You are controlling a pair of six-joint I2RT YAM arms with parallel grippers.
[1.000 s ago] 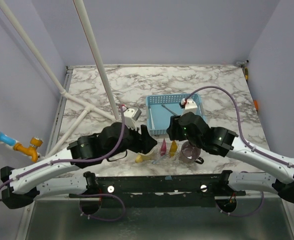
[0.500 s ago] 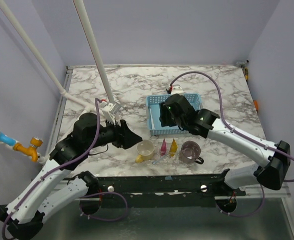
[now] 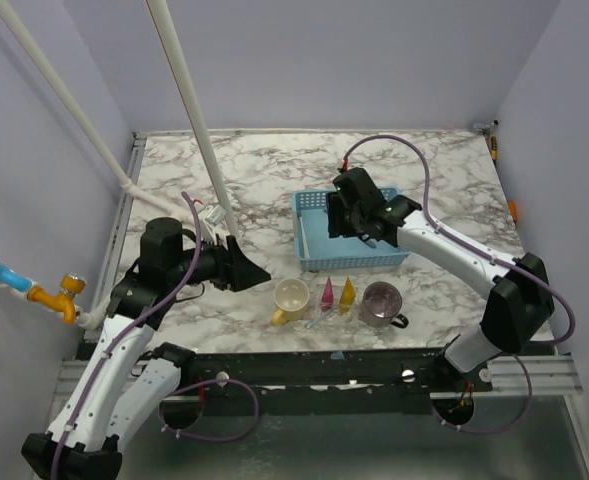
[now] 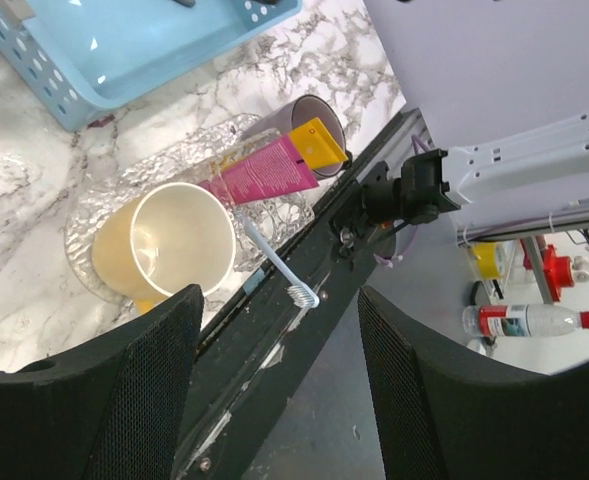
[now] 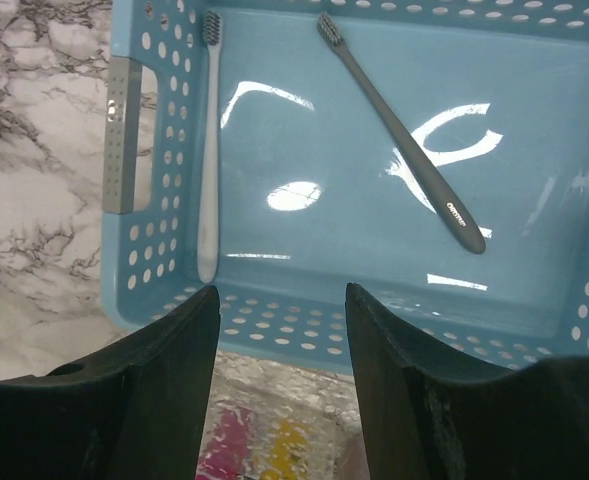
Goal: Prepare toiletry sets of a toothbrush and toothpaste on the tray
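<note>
Left gripper [image 3: 258,272]: jaws wide apart, nothing between them, raised off the marble table [image 3: 224,170]. Directly ahead of the fingertips, a yellow mug [image 4: 164,250] on a clear glass tray [image 4: 82,215], open mouth in view. Just beside the mug, toward one finger, a pale blue toothbrush [image 4: 272,262], bristled end nearest the jaws. Beyond the brush, a pink tube [image 4: 264,175] flat on the tray; next outward, a yellow tube [image 4: 317,140] just beside a purple mug [image 4: 292,108]. Farthest ahead, a blue basket [image 4: 124,55]

Right gripper [image 3: 342,222]: jaws likewise apart and empty, poised above the basket's near wall. Past the fingertips, on the basket floor, a dark grey toothbrush [image 5: 404,135] lying slantwise, bristles at the far end. Off to one side of the jaws, a pale toothbrush [image 5: 207,150] along the side wall with the grey handle [image 5: 121,135], bristles also far, well apart from the dark one. Behind the fingertips, outside the basket, only the ends of the pink and yellow tubes visible
</note>
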